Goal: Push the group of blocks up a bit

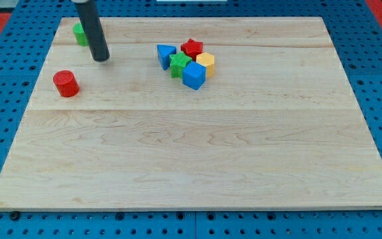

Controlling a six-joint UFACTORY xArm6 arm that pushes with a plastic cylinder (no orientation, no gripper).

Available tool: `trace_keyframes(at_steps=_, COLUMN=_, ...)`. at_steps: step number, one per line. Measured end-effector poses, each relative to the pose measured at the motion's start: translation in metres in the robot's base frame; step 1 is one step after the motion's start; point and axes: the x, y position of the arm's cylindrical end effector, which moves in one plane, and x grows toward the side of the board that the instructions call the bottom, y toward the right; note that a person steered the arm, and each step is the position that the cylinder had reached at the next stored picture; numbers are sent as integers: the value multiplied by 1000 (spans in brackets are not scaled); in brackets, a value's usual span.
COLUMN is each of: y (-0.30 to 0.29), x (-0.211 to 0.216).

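A cluster of five blocks is seen on the wooden counter (191, 153) toward the view's top, slightly right of centre: a blue triangular block (165, 54), a red star block (191, 47), a green star block (180, 64), a yellow block (205, 63) that looks hexagonal, and a blue cube (194, 76). They are packed touching or nearly touching. Two others are set well apart at about 9 o'clock from the cluster: a red cylinder (65, 83) and a green block (80, 33), partly hidden behind the rod, so its shape cannot be told.

No jaws are fitted; nothing is held. My tip (101, 59) is found at 9 o'clock from the cluster, well clear of it, near the green block and above the red cylinder.

The approach step appears to be in hand; no contact is made yet. The next move is judged to call for the tip being brought round to 6 o'clock of the group, just below the blue cube, then driven toward 12 o'clock briefly, centred so the cluster is not split.
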Motion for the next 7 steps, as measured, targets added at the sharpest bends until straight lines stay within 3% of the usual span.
trace_keyframes(at_steps=2, y=132, x=86)
trace_keyframes(at_steps=3, y=231, x=86)
trace_keyframes(at_steps=4, y=236, x=57)
trace_keyframes(at_steps=7, y=142, x=29)
